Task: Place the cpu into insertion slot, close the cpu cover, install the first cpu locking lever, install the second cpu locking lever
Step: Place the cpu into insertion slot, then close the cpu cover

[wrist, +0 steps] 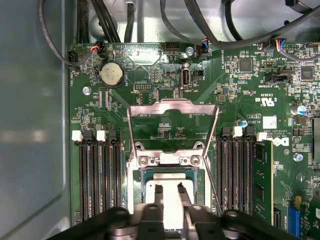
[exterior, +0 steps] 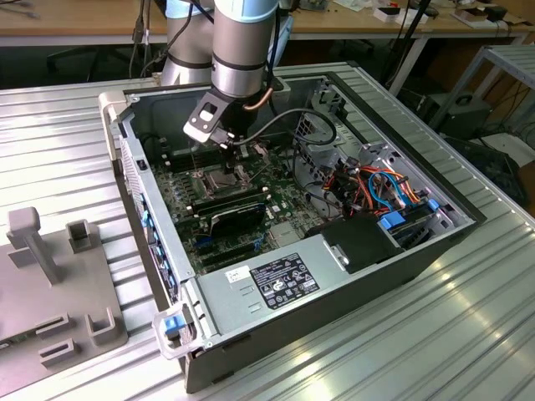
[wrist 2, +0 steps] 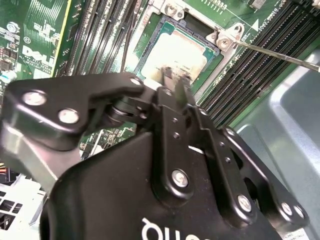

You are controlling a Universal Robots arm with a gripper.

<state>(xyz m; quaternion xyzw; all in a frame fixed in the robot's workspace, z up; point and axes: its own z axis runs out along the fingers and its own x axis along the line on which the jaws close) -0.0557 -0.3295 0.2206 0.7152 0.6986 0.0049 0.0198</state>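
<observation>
Silver-tan flat square cpu [wrist: 169,178] seated in black-rimmed square insertion slot [wrist: 140,187]. Thin silver-frame cpu cover [wrist: 172,106] hinged open. Black gripper [wrist: 170,189] just above cpu, jaws narrowly apart, empty. Placement looks done; closing calls for catching cover's free edge.

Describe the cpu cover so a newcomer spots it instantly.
Start at the green motherboard. Between its two banks of black memory slots sits the cpu. The cpu cover is the silver frame hinged open beside it, board showing through its cut-out.

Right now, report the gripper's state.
Gripper: open by a narrow gap, holding nothing; its tips are over the chip.
</observation>
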